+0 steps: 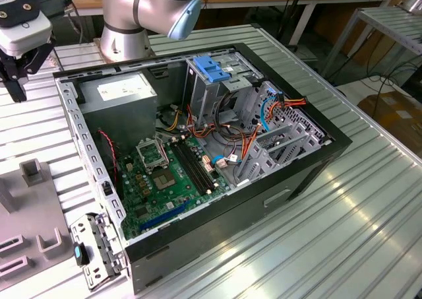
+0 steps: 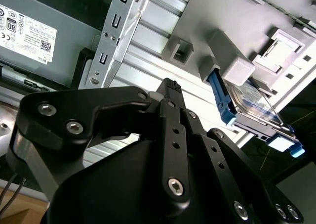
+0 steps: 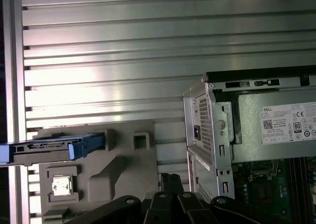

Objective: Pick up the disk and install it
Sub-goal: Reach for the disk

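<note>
Standing in one fixture [image 3: 118, 174]: one disk [image 3: 49, 147]

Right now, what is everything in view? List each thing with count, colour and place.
disk: one, silver-grey with blue rails, on edge in the fixture
fixture: one, grey, on the table beside the case
computer case: one, black, open, on the table
power supply: one, grey with white sticker, inside the case
drive cage: one, metal with light-blue latch, inside the case
motherboard: one, green, on the case floor
cables: several, orange, red and blue, by the cage
table: one, ribbed silver
arm: one, silver-grey
pincer: one, black, apart from the disk
</note>
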Robot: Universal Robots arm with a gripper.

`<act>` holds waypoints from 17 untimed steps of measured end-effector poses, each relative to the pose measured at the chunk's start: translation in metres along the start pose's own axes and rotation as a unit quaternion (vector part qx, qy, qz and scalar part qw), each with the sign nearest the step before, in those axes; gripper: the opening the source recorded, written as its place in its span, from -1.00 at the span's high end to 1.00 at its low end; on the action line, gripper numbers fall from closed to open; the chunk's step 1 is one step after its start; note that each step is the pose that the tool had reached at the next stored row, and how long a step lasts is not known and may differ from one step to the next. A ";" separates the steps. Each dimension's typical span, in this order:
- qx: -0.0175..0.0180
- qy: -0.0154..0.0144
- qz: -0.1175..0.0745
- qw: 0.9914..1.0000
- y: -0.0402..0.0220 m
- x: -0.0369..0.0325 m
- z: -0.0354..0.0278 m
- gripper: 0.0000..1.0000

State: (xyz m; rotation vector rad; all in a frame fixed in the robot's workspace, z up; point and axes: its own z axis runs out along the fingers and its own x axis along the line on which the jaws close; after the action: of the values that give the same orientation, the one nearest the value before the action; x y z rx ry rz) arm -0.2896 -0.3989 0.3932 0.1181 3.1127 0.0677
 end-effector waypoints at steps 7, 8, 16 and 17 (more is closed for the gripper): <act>0.000 0.000 0.000 1.000 -0.0005 0.0072 -0.0002 0.79; 0.000 0.000 0.000 1.000 -0.0006 0.0086 -0.0003 0.79; 0.000 0.000 0.000 1.000 -0.0015 0.0275 -0.0007 0.79; 0.000 0.002 0.000 1.000 -0.0013 0.0327 -0.0008 0.79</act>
State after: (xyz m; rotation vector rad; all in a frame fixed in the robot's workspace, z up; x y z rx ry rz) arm -0.3223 -0.3978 0.3931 0.1184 3.1158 0.0675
